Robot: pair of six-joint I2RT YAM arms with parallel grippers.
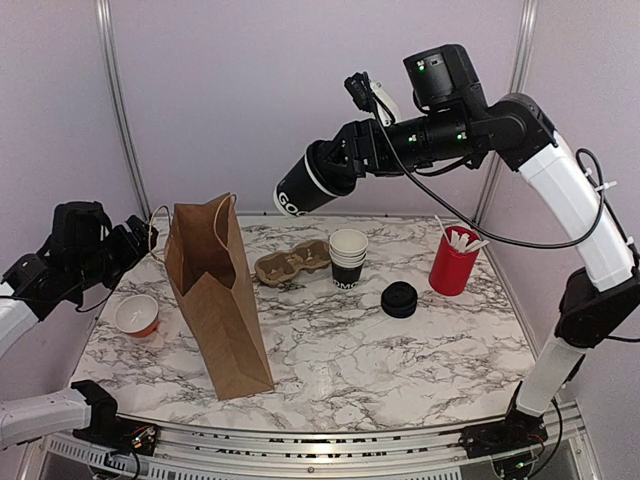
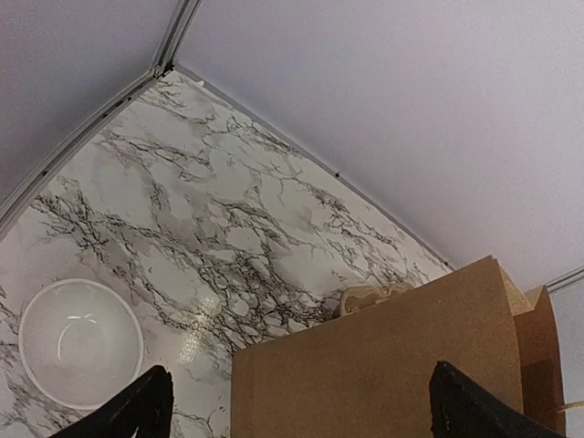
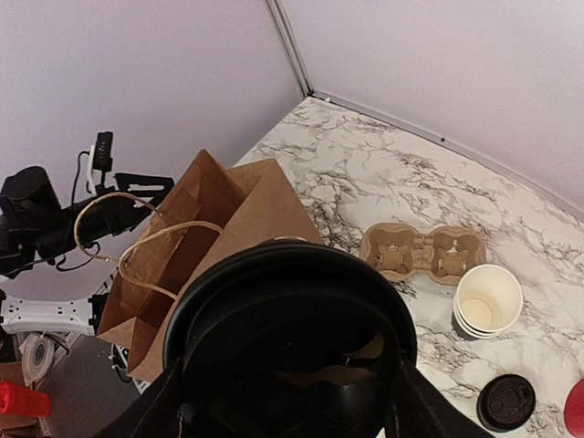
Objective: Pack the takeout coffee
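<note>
My right gripper [image 1: 325,168] is shut on a takeout coffee cup [image 1: 300,188], black with white lettering and a black lid. It holds the cup on its side, high above the table, right of the top of the open brown paper bag [image 1: 215,300]. In the right wrist view the lid [image 3: 292,328] fills the space between the fingers, with the bag's mouth [image 3: 173,246] above left. A stack of lidless black cups [image 1: 348,258] stands mid-table. My left gripper [image 1: 135,245] is open beside the bag's left handle; the bag's wall [image 2: 383,365] lies beyond its fingertips [image 2: 146,406].
A cardboard cup carrier [image 1: 292,262] lies behind the bag. A stack of black lids [image 1: 399,299] sits right of centre. A red cup of white stirrers [image 1: 455,262] stands at the right. A white bowl [image 1: 136,314] sits at the left edge.
</note>
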